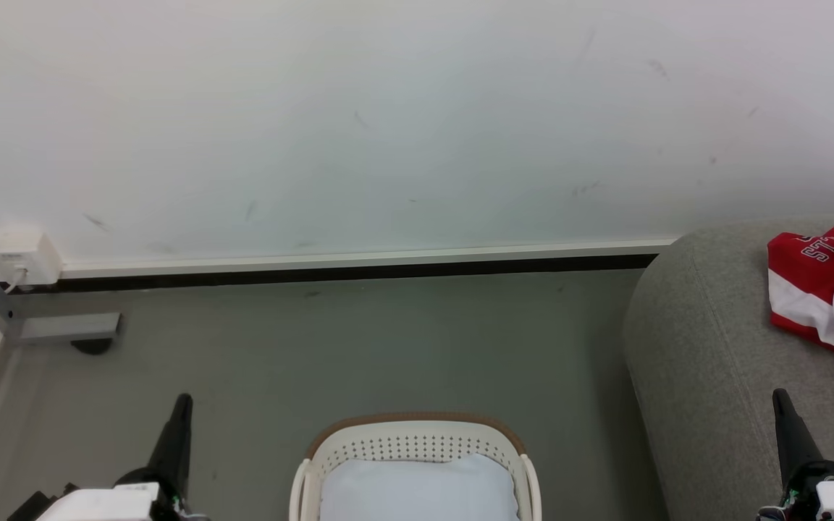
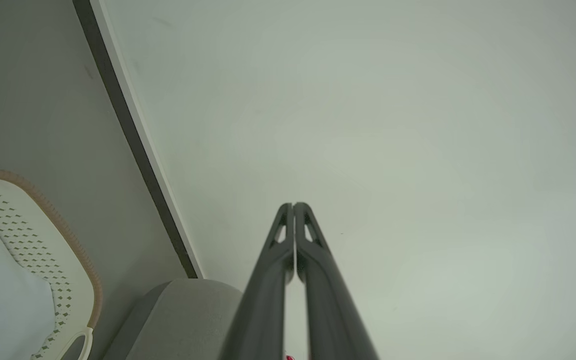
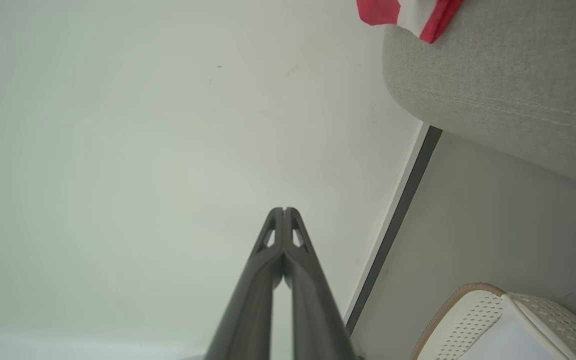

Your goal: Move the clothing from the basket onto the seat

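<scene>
clothing (image 1: 826, 289): i see it lying on the seat (image 1: 706, 376), far right.
basket (image 1: 417, 443): on the floor (image 1: 316, 347) before me, lining (image 1: 417, 488) showing.
left jaws: clenched, empty.
right jaws: clenched, empty.

Grey floor (image 1: 388, 340) carries basket (image 1: 417, 421), near centre, pale lining (image 1: 417, 488) inside. Grey seat (image 1: 706, 376) stands on floor to right, apart from basket — red-white clothing (image 1: 822, 297) lies bunched on seat top
</scene>
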You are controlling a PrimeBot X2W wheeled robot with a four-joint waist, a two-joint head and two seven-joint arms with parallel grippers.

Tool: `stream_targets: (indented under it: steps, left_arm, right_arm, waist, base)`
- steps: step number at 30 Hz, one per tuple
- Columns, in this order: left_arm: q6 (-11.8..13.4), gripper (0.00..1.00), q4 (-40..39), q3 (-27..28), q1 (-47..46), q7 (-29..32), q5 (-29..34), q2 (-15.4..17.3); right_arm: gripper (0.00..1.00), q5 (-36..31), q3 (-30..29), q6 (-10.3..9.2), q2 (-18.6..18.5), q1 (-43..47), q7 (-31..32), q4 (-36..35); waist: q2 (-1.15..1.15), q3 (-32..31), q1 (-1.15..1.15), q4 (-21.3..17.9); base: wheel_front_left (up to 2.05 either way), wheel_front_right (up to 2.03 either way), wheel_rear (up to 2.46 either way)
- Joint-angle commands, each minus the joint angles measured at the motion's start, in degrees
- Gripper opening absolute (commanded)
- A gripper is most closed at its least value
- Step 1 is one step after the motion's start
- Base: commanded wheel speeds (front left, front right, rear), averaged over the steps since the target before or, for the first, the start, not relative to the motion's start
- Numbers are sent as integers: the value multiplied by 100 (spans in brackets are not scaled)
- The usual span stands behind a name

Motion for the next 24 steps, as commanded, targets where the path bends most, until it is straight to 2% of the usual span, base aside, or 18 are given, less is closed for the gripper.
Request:
stream_targets:
  steps: [1,10,24]
  left_arm:
    - [-26,0,-25,36,-61,36,-135,13]
    - [-70,0,-54,75,-93,122,-453,-1]
    - [-57,0,-52,72,-89,122,-440,0]
  right_arm:
    - [0,101,-27,-11,-37,-64,34,-50]
    - [0,459,-67,-12,-38,-84,123,-90]
    - [0,437,-63,-12,-38,-82,122,-83]
  waist:
    - [0,1,0,3]
    - [0,17,0,32]
    - [0,18,0,33]
  base:
    - [0,0,0]
    - [0,0,0]
    - [0,0,0]
